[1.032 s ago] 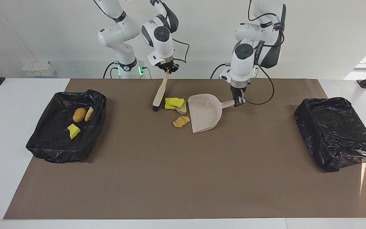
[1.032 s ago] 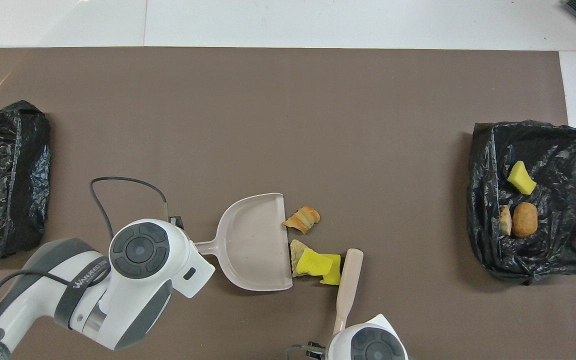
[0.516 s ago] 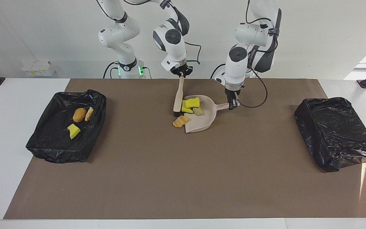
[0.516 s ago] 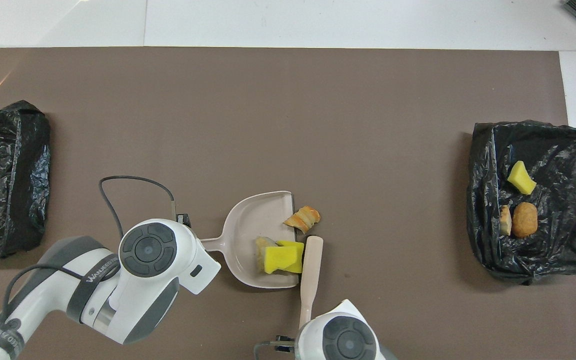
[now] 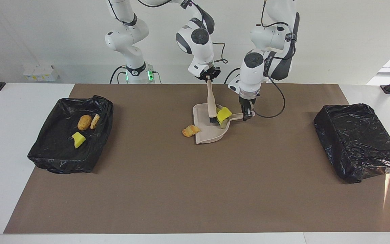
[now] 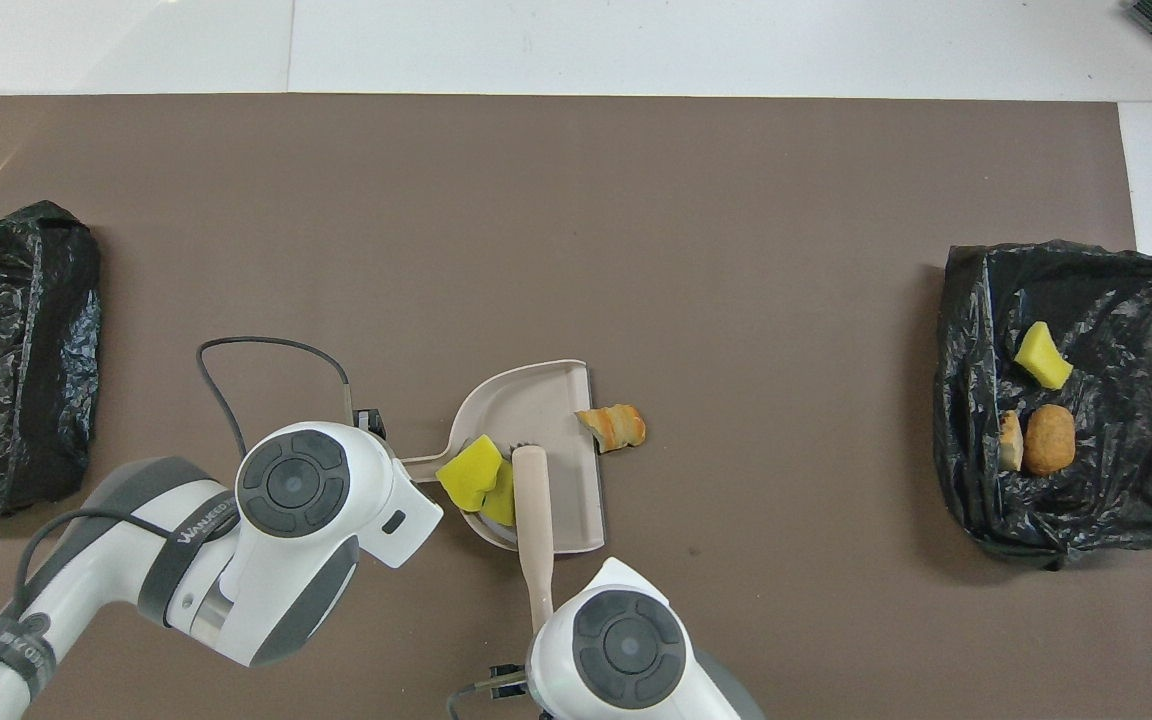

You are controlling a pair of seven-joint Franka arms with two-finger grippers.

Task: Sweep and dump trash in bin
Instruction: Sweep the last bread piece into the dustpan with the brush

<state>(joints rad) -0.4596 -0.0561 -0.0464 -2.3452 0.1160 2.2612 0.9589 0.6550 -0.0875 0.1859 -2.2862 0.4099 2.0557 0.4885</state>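
The trash [image 5: 224, 114] sat in the dustpan [image 5: 204, 135], held by the clamped left gripper [image 5: 246, 116]; the right gripper [image 5: 209, 77] gripped the brush [image 5: 211, 105]; the bread scrap [image 5: 190, 130] at the lip looked likely to be missed.

White wall [image 5: 333, 40]; brown-matted white table [image 5: 19, 203].

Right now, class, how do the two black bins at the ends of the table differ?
The bin at the right arm's end holds three scraps; no scraps show in the bin at the left arm's end. In the first, the liner dips into a hollow; over the second it lies smooth and raised. Both are black-lined and rest on the mat's edges.
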